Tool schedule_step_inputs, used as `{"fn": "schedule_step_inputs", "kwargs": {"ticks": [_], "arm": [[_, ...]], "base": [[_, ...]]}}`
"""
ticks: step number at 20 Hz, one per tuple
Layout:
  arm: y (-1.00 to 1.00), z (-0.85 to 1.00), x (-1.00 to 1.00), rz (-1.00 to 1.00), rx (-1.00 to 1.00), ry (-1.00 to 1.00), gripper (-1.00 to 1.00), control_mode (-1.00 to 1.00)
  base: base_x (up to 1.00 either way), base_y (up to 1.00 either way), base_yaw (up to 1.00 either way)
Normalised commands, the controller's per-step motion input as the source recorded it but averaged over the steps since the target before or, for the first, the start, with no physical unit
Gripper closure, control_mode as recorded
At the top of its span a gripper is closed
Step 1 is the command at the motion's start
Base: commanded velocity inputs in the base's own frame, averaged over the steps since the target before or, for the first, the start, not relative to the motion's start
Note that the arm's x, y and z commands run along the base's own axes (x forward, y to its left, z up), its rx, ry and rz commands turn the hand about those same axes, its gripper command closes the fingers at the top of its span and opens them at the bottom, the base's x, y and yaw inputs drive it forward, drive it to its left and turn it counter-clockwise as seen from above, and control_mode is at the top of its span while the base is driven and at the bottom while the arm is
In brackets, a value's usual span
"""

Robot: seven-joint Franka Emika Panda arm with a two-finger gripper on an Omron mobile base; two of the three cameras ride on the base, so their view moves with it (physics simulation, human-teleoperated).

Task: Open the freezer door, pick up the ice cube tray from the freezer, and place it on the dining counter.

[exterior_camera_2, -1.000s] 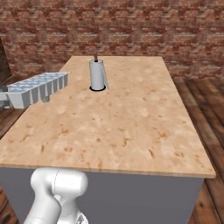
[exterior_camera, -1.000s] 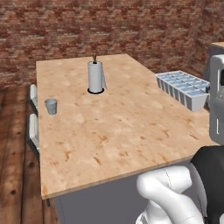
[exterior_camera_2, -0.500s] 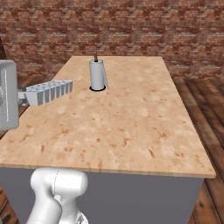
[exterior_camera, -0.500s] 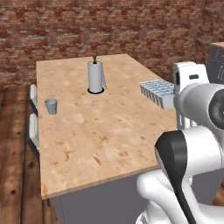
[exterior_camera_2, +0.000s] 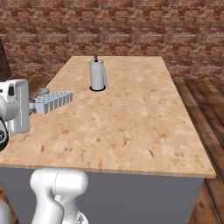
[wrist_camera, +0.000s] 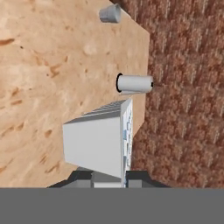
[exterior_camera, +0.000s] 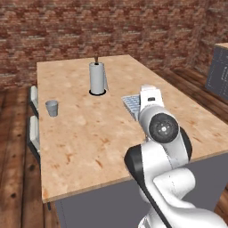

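At the left edge of the right base view, the two-finger gripper [exterior_camera_2: 31, 107] is clamped on one end of the pale blue-white gridded ice cube tray [exterior_camera_2: 53, 101], held above the light tan mottled dining counter [exterior_camera_2: 131, 118]. A white paper towel roll [exterior_camera_2: 97, 75] stands upper centre; a small grey cup [exterior_camera: 52, 107] sits left in the left base view.

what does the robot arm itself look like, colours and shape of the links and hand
The arm is built of thick, rounded glossy white links with dark, near-black bands at the joints. One joint ends in a round dark grey cap with small light marks at its centre. The hand is a boxy white block, and the gripper has two small dark grey fingertips. No cables are visible.
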Motion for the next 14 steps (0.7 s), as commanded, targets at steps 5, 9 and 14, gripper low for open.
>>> {"fn": "schedule_step_inputs", "kwargs": {"ticks": [5, 9, 14], "arm": [[0.18, -0.65, 0.67, 0.0, 0.01, 0.08, 1.0, -1.0], [0.11, -0.53, 0.68, 0.0, 0.02, 0.11, 1.0, -1.0], [0.16, -0.45, 0.69, 0.0, 0.01, 0.14, 1.0, -1.0]], "base": [[0.0, 0.0, 0.0], [0.0, 0.0, 0.0], [0.0, 0.0, 0.0]]}}
